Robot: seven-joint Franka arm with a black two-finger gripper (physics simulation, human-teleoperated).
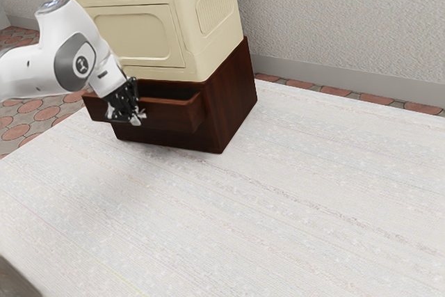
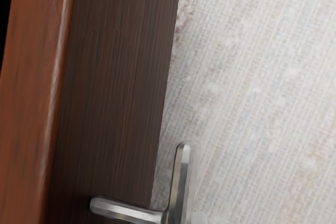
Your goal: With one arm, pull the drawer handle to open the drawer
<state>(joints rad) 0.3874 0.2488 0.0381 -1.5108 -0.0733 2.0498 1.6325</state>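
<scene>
Your claw point(image 1: 124, 106) is at the polished metal handle point(image 2: 181, 182); you can't tell how wide it sits or whether it grips. Pull crookedly and it could slip free, or jam the drawer point(image 1: 174, 114). That drawer, reddish-brown wood, stands partly out of its dark cabinet point(image 1: 235, 95), beneath the cream box point(image 1: 139, 36).

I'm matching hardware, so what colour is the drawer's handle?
Silvery grey, with a metallic shine; the handle shows best in the wrist view.
</scene>
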